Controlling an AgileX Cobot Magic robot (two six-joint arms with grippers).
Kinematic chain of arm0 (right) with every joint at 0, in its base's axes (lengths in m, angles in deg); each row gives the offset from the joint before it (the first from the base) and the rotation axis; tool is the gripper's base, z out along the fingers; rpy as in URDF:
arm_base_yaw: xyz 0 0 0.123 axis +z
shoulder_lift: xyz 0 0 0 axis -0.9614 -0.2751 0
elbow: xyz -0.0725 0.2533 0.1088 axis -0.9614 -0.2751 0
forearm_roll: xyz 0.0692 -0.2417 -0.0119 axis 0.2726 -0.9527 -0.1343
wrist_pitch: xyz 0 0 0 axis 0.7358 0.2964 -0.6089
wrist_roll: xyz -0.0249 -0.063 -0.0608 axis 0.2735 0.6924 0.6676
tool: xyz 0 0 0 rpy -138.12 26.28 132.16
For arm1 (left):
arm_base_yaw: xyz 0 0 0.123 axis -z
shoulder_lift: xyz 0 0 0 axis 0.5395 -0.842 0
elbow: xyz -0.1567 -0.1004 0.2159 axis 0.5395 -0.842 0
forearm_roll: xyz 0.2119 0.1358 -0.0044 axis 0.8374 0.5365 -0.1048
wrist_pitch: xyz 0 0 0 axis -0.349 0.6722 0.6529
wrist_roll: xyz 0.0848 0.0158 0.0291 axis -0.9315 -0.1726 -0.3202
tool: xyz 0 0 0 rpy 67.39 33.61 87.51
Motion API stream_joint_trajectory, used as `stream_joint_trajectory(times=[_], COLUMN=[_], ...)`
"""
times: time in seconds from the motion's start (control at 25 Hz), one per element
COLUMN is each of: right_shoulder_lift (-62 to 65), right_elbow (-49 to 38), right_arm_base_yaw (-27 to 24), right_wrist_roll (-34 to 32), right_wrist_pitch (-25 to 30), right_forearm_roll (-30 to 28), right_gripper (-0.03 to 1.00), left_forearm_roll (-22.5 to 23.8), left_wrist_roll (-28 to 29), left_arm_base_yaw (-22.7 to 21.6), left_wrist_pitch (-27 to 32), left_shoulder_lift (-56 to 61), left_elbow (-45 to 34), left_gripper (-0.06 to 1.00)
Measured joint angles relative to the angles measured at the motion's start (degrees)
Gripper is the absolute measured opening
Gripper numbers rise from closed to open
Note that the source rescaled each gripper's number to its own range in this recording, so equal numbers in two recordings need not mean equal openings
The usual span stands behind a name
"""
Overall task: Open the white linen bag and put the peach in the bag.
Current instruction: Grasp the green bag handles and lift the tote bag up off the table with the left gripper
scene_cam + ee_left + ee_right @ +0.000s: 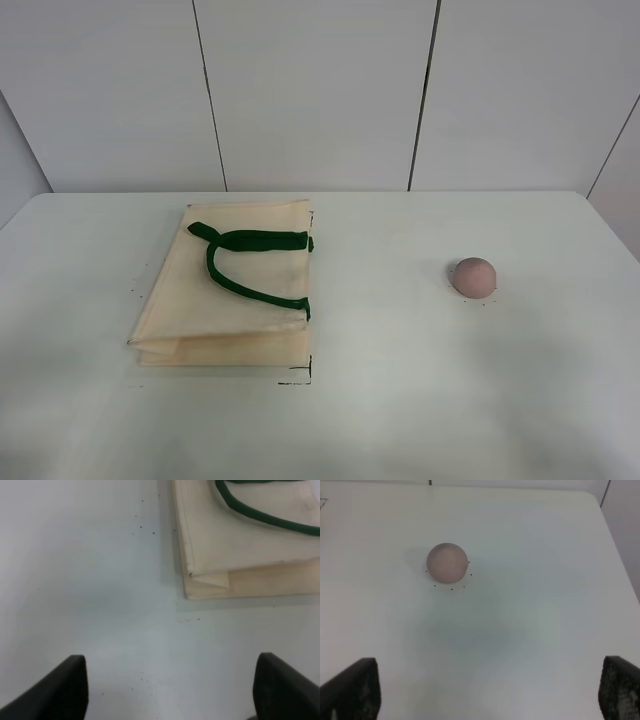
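Note:
The white linen bag [225,295] lies flat and folded on the left of the table, its dark green strap handles [245,262] on top. Its near corner shows in the left wrist view [240,545]. The peach [473,276], a small dull pink ball, sits alone on the right; the right wrist view shows it [447,561] ahead of the fingers. My left gripper [170,692] is open, short of the bag's corner. My right gripper [485,695] is open, short of the peach. Neither gripper shows in the exterior high view.
The white table [400,380] carries small black marks around the bag and the peach. A white panelled wall [320,90] stands behind the table's far edge. The table's right edge [620,555] lies beyond the peach.

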Motion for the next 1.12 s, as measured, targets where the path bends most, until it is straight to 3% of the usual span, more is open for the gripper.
stream_joint_trajectory(times=[0.44,0.6,1.12], right_shoulder_lift=[0.0,0.0,0.0], right_elbow=[0.0,0.0,0.0], right_arm_base_yaw=[0.0,0.0,0.0], right_wrist_roll=[0.0,0.0,0.0], right_wrist_pitch=[0.0,0.0,0.0], right_forearm_roll=[0.0,0.05,0.05], right_gripper=[0.97,0.97,0.97], left_forearm_roll=[0.0,0.0,0.0], left_wrist_roll=[0.0,0.48,0.93], left_arm_base_yaw=[0.0,0.0,0.0], left_wrist_pitch=[-0.19,0.45,-1.91], left_shoulder_lift=[-0.19,-6.62,-65.62], left_elbow=[0.97,4.77,33.89], left_gripper=[0.97,0.99,1.0])
